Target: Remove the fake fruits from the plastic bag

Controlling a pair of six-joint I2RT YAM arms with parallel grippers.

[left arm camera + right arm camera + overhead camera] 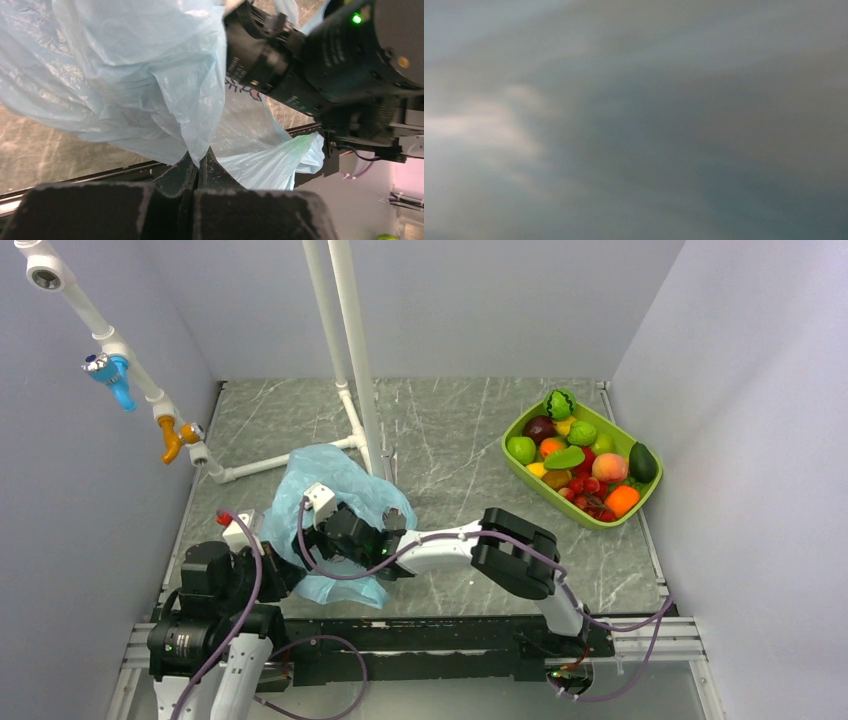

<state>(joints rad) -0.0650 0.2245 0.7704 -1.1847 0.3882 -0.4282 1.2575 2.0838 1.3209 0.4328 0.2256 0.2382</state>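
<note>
In the left end effector [197, 163], pinched crinkly plastic bag [140, 75].

Light-blue plastic bag [340, 485]; lime-green tray [520, 472].

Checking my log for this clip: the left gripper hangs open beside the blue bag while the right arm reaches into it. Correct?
Not quite: the left gripper is shut on a fold of the plastic bag, as the left wrist view shows. The right arm does reach into it.

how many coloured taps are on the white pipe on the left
2: a blue tap higher up the white pipe, and an orange tap lower down, nearer the table. None looks hidden.
</note>
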